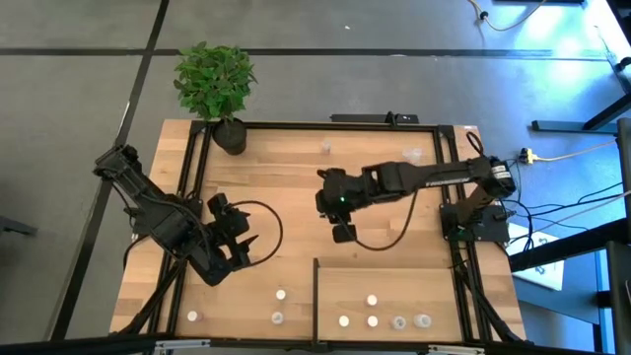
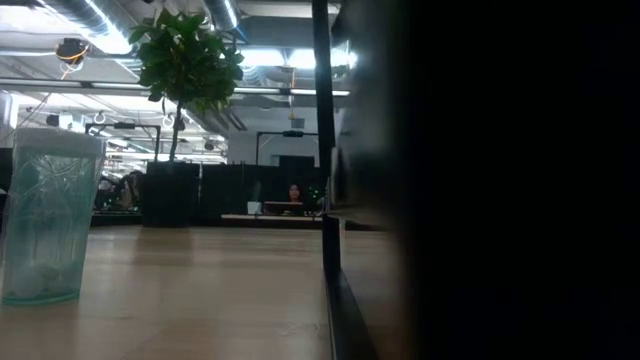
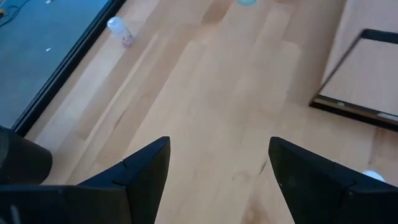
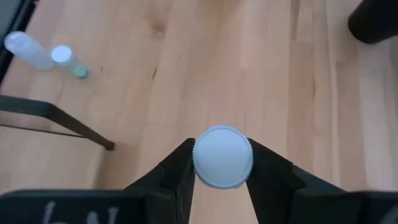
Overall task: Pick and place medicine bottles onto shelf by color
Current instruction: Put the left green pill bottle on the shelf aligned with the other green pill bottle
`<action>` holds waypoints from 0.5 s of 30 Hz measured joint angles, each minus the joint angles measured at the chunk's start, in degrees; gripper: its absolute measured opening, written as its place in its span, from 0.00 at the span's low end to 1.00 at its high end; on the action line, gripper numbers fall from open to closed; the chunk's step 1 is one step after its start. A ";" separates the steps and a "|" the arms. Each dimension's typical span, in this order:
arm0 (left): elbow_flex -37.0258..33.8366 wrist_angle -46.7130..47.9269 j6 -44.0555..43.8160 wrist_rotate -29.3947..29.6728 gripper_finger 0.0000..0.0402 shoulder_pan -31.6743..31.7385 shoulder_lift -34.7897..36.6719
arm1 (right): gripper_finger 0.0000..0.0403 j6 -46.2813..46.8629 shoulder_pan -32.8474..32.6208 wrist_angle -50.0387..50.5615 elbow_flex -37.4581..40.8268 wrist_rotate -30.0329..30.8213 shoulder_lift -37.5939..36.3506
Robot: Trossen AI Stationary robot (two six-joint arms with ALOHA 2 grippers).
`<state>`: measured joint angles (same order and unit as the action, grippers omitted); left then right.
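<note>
Bottles are spread along the near edge of your tabletop [image 1: 296,187]. Your right end effector [image 4: 222,163] is clamped on a white-capped bottle [image 4: 222,156], its fingers pressed against both sides of the cap; in the high view that end effector [image 1: 342,233] hangs over the middle of the tabletop, at about 12 o'clock from the shelf [image 1: 389,291]. The shelf is the pale panel at roughly 5 o'clock on the tabletop, with a black edge strip. You can see five small bottles standing on it: one white-capped [image 1: 372,300] behind a front row of two white-capped [image 1: 344,320] and two translucent grey ones [image 1: 422,319].

Your left end effector [image 1: 240,247] sits at about 8 o'clock on the tabletop, fingers [image 3: 144,174] spread wide with nothing between them. Three more bottles stand loose on the bare wood to the left of the shelf [image 1: 281,294], and two clear ones [image 1: 325,148] rest toward 12 o'clock. A potted plant [image 1: 215,84] stands at the 11 o'clock corner. In the low view, a translucent teal bottle [image 2: 48,215] stands close to the camera.
</note>
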<state>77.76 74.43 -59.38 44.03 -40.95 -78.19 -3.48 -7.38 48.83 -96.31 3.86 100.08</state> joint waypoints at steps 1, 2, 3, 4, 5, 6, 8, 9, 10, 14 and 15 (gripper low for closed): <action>0.00 -0.02 -0.04 0.00 0.66 -0.37 0.00 | 0.31 0.94 -0.90 0.13 0.02 0.33 -0.36; 0.00 -0.01 -0.05 0.01 0.66 -0.70 0.00 | 0.31 2.13 -1.86 0.43 0.04 0.39 -0.62; 0.00 -0.02 -0.06 0.08 0.66 -1.02 0.00 | 0.31 3.50 -2.81 0.40 0.04 0.37 -0.88; 0.00 -0.10 -0.06 0.15 0.66 -1.33 0.00 | 0.31 4.68 -3.86 0.38 0.04 0.73 -1.20; -0.01 -0.26 -0.07 0.17 0.66 -1.66 0.00 | 0.31 5.66 -4.93 0.82 0.04 1.57 -1.36; -0.02 -0.52 -0.07 0.24 0.66 -1.97 -0.02 | 0.31 6.70 -5.92 1.19 0.04 2.59 -1.38; -0.02 -0.72 -0.04 0.34 0.66 -2.60 -0.24 | 0.31 9.12 -7.93 1.93 0.04 5.00 -1.38; -0.03 -0.71 -0.04 0.32 0.66 -3.00 -0.32 | 0.31 10.34 -8.87 2.41 0.04 5.92 -1.38; -0.04 -0.75 -0.07 0.31 0.66 -3.38 -0.33 | 0.31 11.64 -9.78 2.74 0.04 6.89 -1.38; -0.04 -1.42 -0.43 0.28 0.66 -4.91 -0.31 | 0.31 16.72 -13.10 3.16 0.04 9.27 -1.38; -0.04 -1.54 -0.47 0.31 0.66 -5.39 -0.31 | 0.31 17.96 -13.87 3.15 0.04 9.79 -1.38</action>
<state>77.71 72.89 -59.85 44.34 -46.34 -78.50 14.49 -21.25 51.97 -96.27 13.65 98.70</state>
